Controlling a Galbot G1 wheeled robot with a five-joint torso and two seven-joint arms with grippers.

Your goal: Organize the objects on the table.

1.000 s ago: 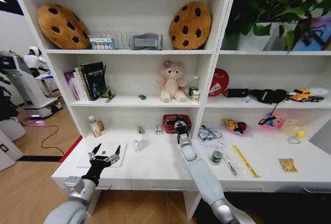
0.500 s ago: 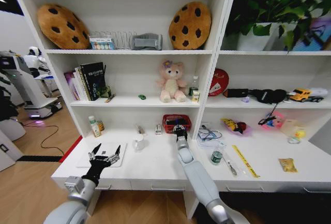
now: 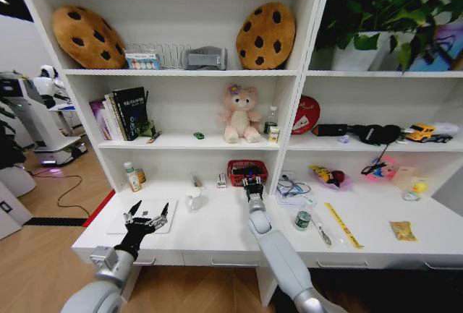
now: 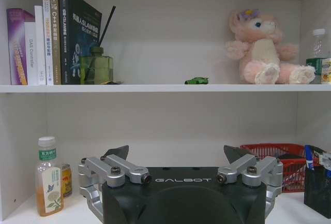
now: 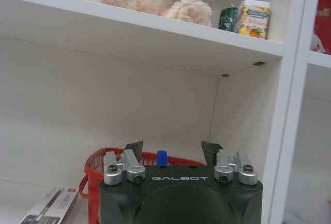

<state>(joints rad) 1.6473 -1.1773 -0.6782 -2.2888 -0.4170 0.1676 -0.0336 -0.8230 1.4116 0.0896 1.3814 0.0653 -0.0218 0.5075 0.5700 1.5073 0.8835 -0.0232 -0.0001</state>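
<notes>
— White desk (image 3: 217,230), what sits where?
— My left claw (image 3: 147,219) hovers spread and empty over the laptop (image 3: 123,228). My right claw (image 3: 252,181) gapes around a loose blue-tipped item at the red basket (image 3: 237,170), probably for dropping clutter; tin (image 3: 303,220), pens (image 3: 320,233), ruler (image 3: 342,225) lie rightward.

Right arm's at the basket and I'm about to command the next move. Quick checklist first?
1. Right gripper at the red basket: ok.
2. Its jaws apart: ok.
3. Blue-tipped item between them: loose.
4. Left gripper open above the silver laptop: ok.
5. Table sorted: not ok; green-topped tin, pen, yellow ruler lie loose.
</notes>
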